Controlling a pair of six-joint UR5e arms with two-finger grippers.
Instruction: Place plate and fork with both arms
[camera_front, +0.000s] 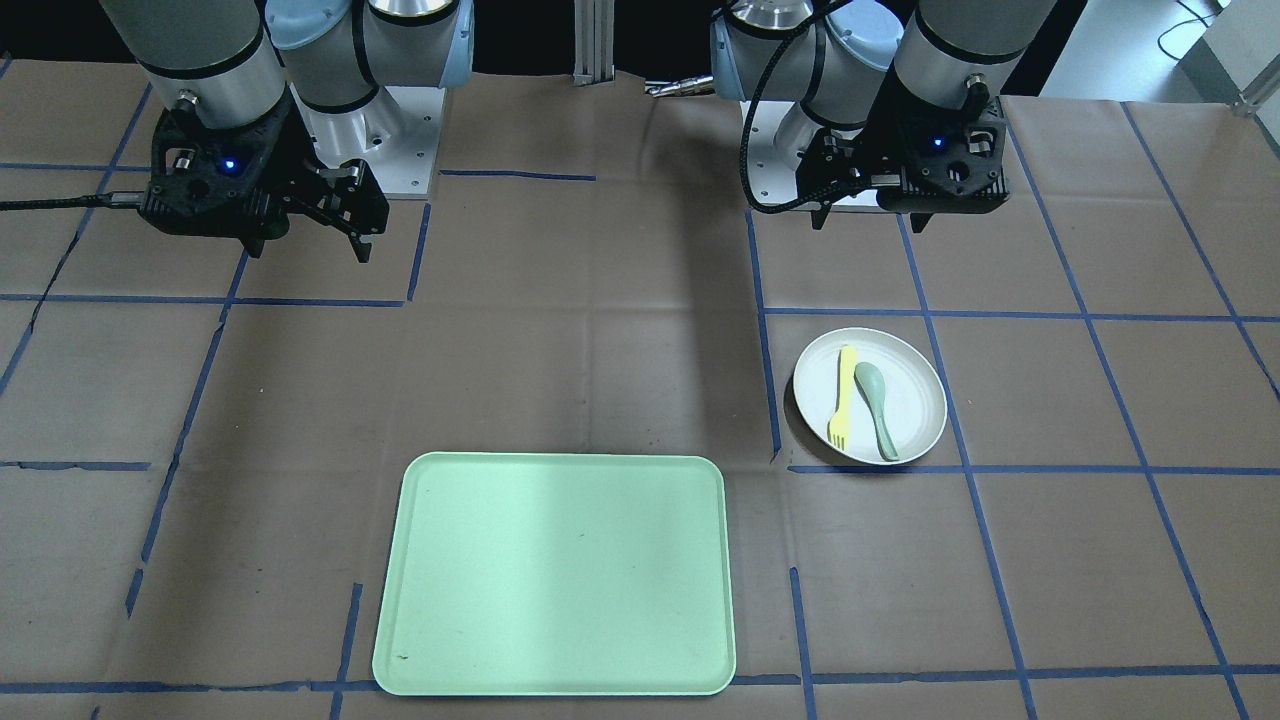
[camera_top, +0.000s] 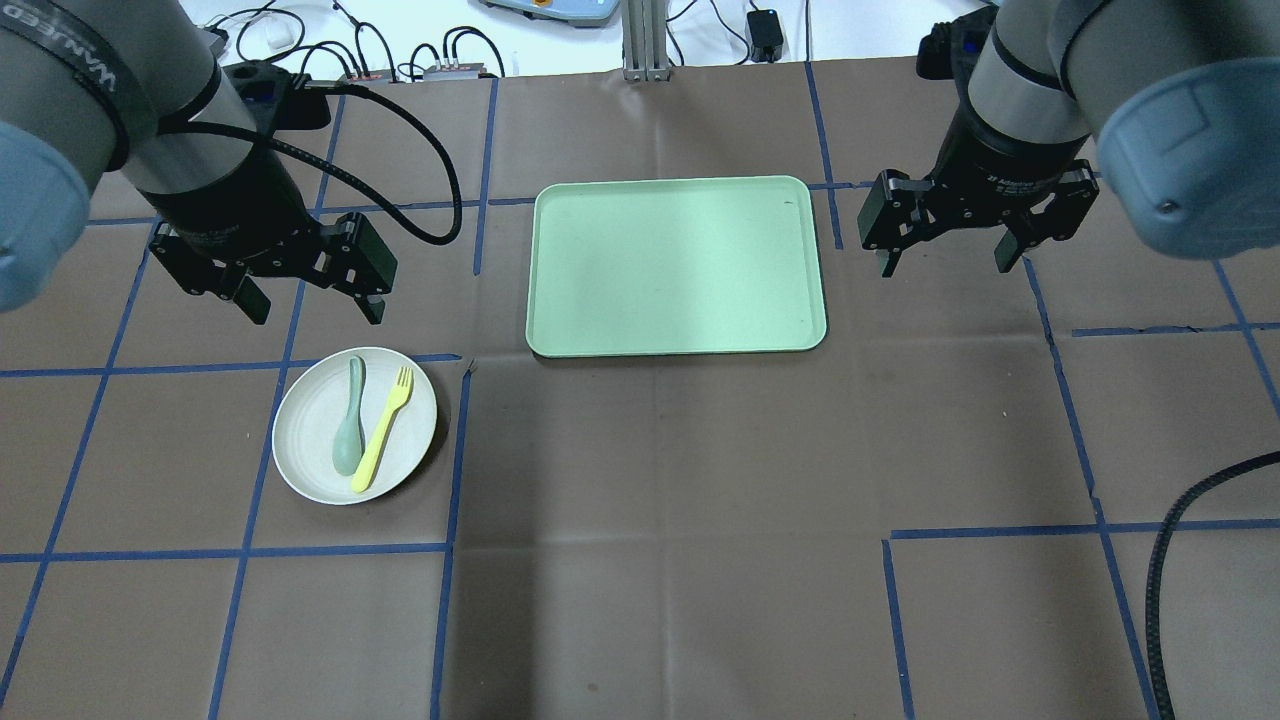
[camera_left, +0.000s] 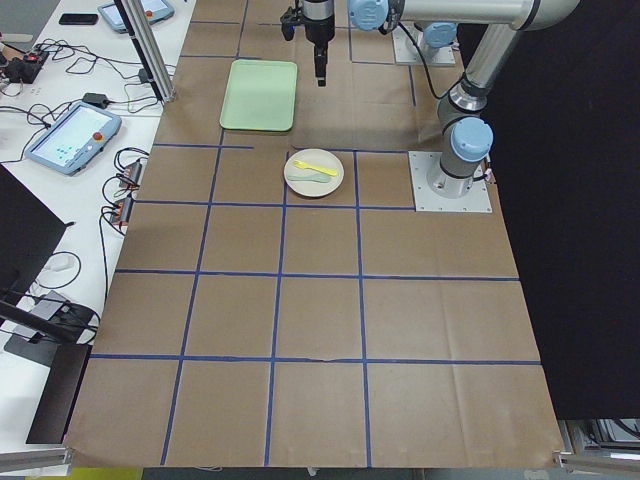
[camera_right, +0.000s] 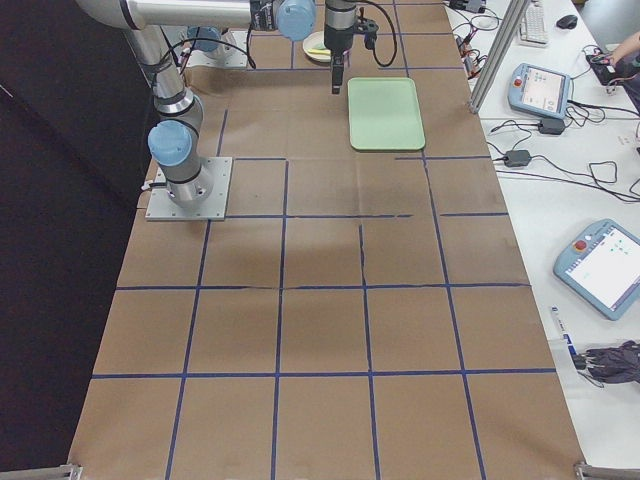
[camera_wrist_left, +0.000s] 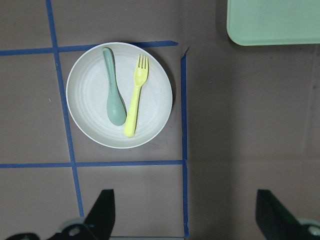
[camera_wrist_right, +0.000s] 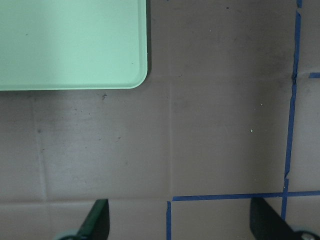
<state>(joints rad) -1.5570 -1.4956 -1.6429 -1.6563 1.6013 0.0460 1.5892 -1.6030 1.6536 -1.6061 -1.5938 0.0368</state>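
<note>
Overhead exterior view: a desk (camera_top: 660, 520) covered in brown paper, marked into squares by blue tape lines (camera_top: 350, 550). Side views show white benches along one edge of the desk, carrying cables and a teach pendant (camera_left: 72, 137).

The left pincer (camera_top: 315, 305) hangs above the desk with its fingers spread wide, holding nothing. Below and near it, not touching it, the off-white plate (camera_top: 300, 465) lies flat on the paper. The pale-yellow fork (camera_top: 383, 428) lies inside the plate, with a grey-green spoon (camera_top: 350, 430) just beside it on the side away from the right pincer.

The right pincer (camera_top: 945, 262) also hangs wide open, holding nothing, above bare paper. A mint-green tray (camera_top: 680, 265) lies flat on the desk between the two pincers, one corner near the right pincer. A black cable (camera_top: 1170, 560) curves over the desk on the right pincer's side.
</note>
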